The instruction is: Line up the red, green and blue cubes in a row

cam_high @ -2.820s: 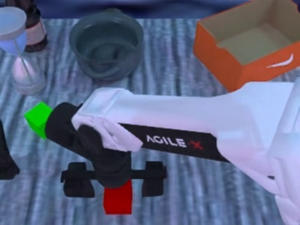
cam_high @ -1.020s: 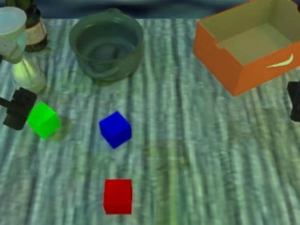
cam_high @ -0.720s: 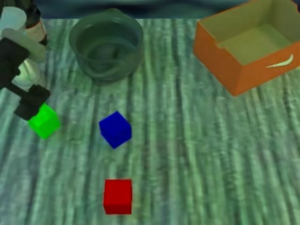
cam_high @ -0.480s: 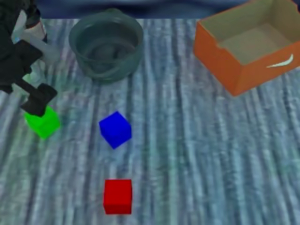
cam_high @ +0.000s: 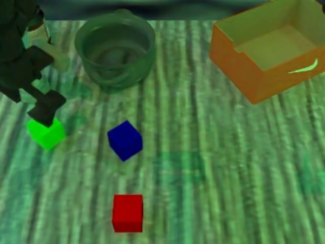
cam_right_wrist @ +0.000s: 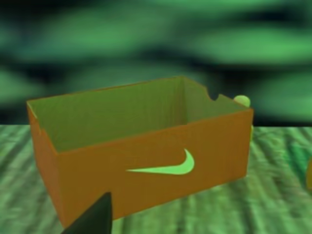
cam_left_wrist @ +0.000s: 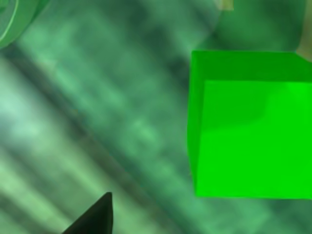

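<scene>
Hovering over the small bright green cube (cam_high: 46,133) at the bench's left, the left pincer (cam_high: 43,109) hides its gap; cannot tell how open.

My left gripper (cam_high: 44,109) hangs over the green cube (cam_high: 45,133); blue cube (cam_high: 125,140) stands apart from it, open cloth between, bowl (cam_high: 115,47) farther back.

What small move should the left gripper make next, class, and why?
Probably lower the left gripper onto the green cube and close on it. It hovers at the cube's far edge, the cube sits apart from the blue cube and red cube, so no row exists yet.
</scene>
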